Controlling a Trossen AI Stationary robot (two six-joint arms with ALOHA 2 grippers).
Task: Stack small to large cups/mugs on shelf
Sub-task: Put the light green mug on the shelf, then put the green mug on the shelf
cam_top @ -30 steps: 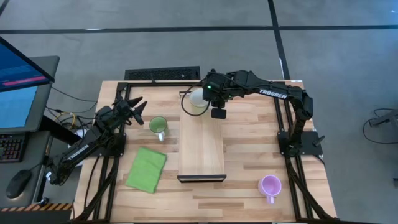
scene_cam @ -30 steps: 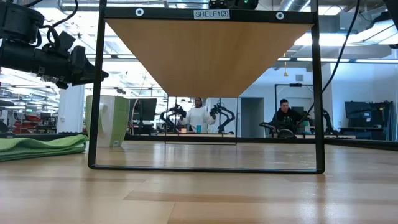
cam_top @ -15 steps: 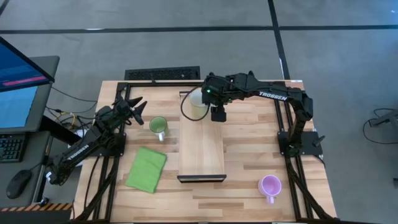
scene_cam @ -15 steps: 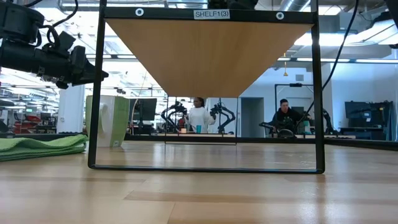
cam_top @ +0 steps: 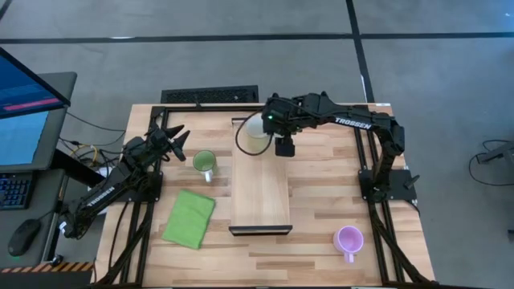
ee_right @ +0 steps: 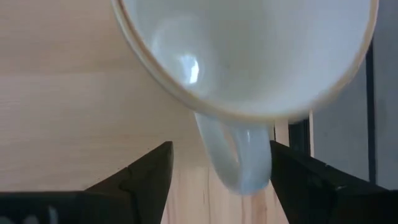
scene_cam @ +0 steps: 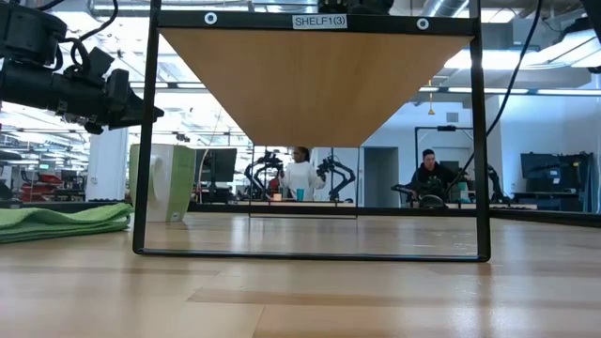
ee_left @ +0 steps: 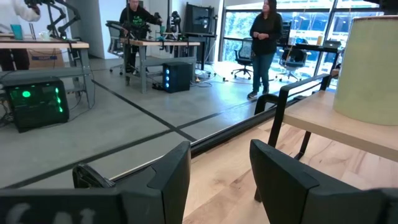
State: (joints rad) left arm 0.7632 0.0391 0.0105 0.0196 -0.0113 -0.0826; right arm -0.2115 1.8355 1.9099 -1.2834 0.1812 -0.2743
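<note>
Standing on the shelf (cam_top: 260, 193) far end, the white mug (ee_right: 249, 56) sits released between the spread right gripper (ee_right: 221, 171) fingers.

A robotics lab or open workshop: polished concrete floor (cam_top: 241, 20), other robot arms (scene_cam: 340, 174) on benches behind, a person seated at a workstation (scene_cam: 430, 175), a computer tower (ee_left: 37, 102) glowing green, office chairs (ee_left: 244, 55).
</note>
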